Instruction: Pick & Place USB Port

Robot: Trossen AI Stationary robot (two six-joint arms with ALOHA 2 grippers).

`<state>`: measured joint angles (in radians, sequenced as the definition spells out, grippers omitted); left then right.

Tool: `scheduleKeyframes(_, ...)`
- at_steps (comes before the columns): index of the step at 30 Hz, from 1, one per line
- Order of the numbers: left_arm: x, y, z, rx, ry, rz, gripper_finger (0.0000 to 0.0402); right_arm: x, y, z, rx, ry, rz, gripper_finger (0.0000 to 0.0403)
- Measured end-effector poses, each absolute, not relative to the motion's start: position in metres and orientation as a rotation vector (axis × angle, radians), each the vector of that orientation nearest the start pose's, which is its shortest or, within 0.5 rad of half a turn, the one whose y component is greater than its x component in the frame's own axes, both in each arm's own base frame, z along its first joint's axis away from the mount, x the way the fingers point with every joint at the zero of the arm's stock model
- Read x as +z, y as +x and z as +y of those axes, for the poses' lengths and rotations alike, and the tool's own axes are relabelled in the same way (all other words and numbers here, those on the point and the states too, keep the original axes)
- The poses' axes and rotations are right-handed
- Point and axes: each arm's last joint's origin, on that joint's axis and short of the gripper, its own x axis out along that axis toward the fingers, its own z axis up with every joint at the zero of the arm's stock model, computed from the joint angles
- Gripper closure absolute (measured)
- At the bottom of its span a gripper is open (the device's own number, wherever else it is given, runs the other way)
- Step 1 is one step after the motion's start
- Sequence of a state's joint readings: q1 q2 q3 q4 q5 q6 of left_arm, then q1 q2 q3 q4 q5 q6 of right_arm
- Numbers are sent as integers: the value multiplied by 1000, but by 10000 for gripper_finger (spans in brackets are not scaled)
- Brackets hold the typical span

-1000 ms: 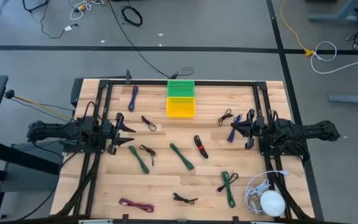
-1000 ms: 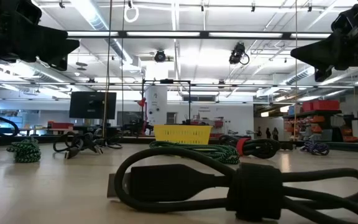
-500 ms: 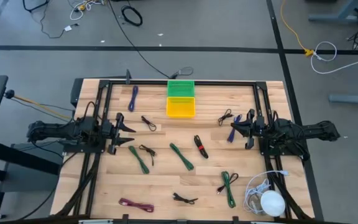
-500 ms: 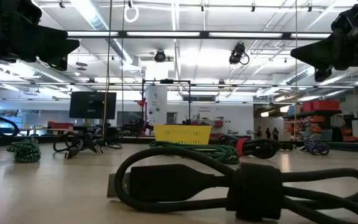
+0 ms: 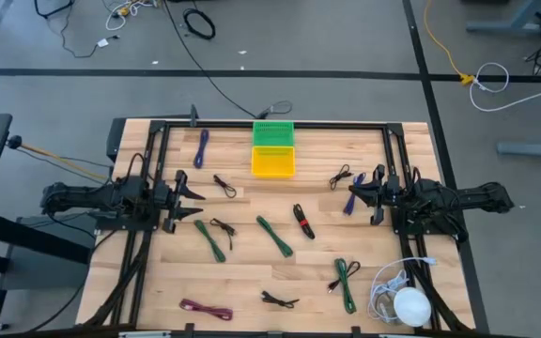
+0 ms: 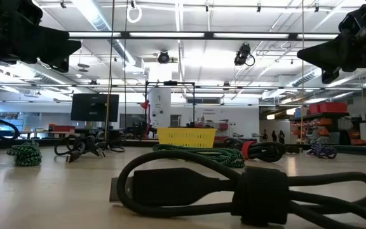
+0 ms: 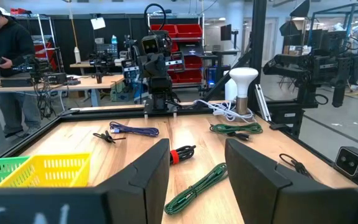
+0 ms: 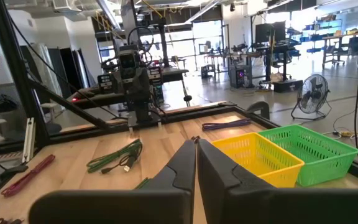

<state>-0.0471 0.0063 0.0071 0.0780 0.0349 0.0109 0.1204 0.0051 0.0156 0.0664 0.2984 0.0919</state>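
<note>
Several bundled USB cables lie flat on the wooden table: a purple one, green ones, a black one with a red tie, a magenta one and black ones. A yellow basket and a green basket stand at the far middle. My left gripper hangs level over the table's left side, open, with nothing between its fingers. My right gripper hangs level over the right side, shut and holding nothing.
A white lamp with its coiled white cord sits at the near right corner. Black frame rails run along the table's sides. In the low view a black cable lies close in front. A person stands beyond the table.
</note>
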Motion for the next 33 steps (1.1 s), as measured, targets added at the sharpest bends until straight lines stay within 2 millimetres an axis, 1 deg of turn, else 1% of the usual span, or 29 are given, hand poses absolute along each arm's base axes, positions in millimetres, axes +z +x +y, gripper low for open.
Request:
scheduleKeyframes(29, 173, 97, -6, -81, 11, -80, 241, 175, 96, 3, -174, 106, -83, 380)
scheduleKeyframes(31, 173, 97, -6, -82, 10, -81, 241, 175, 96, 3, -177, 48, -78, 380)
scheduleKeyframes(33, 173, 97, -6, -81, 10, -82, 241, 175, 96, 3, -183, -78, -67, 380)
